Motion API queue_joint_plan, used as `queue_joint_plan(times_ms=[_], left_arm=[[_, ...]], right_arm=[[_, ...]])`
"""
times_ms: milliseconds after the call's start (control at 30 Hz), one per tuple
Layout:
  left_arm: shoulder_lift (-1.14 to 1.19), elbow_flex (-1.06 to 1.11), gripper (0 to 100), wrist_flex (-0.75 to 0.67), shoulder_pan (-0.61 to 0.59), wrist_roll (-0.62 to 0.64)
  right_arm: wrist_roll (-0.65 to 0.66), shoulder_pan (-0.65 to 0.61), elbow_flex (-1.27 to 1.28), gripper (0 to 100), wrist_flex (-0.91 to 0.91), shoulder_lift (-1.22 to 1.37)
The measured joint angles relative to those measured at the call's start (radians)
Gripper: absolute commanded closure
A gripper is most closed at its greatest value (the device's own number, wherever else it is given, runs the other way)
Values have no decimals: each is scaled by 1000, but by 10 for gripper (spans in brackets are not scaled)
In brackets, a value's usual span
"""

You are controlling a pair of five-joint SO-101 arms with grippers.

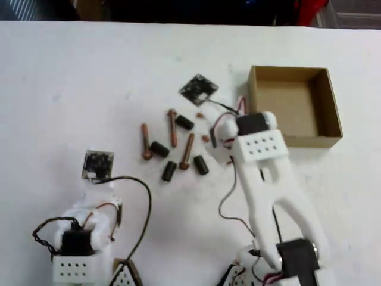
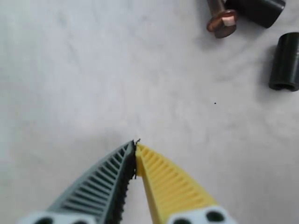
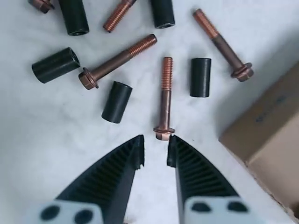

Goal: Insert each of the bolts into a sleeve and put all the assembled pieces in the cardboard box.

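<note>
Right wrist view: the right gripper (image 3: 155, 151) hangs over the table (image 3: 42, 140) with its jaws a narrow gap apart, holding nothing. The head of one bolt (image 3: 164, 100) lies just beyond the fingertips (image 3: 138, 144), in line with the gap; whether it touches them cannot be told. Five copper-coloured bolts are counted, two of them cut by the picture edge, and five black sleeves (image 3: 117, 101). All lie flat and loose, each bolt outside the sleeves. A corner of the cardboard box (image 3: 266, 140) lies near this group, on its right.

Left wrist view: the left gripper (image 2: 135, 149) has its grey and yellow jaws together at the tips, with nothing between them, above bare table. One bolt head and two sleeves lie well apart from it.

High view: the pieces are scattered mid-table, left of the box, which stands at the far right. The right arm (image 1: 268, 179) reaches in from the near edge and covers the right part of the group, between it and the box. Three bolts and four sleeves lie in the open. Two small circuit boards (image 1: 198, 89) with a black cable (image 1: 143, 196) hang over the table.
</note>
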Motion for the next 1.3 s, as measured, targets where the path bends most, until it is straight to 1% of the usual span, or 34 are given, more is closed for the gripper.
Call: queue_joint_plan(times_ms=[167,400,633,933,1100,1300], left_arm=[[0,0,976,0,0,0],[0,0,976,0,0,0],[0,0,976,0,0,0],[0,0,976,0,0,0],[0,0,976,0,0,0],[0,0,976,0,0,0]], right_arm=[[-52,-17,-6,910,-57,92],[-54,-32,-6,910,-98,186],[-54,-86,-15,910,-121,201],[-60,-86,-15,910,-152,206],[-155,-84,-15,910,-152,206],[-184,-86,-15,910,-152,206]])
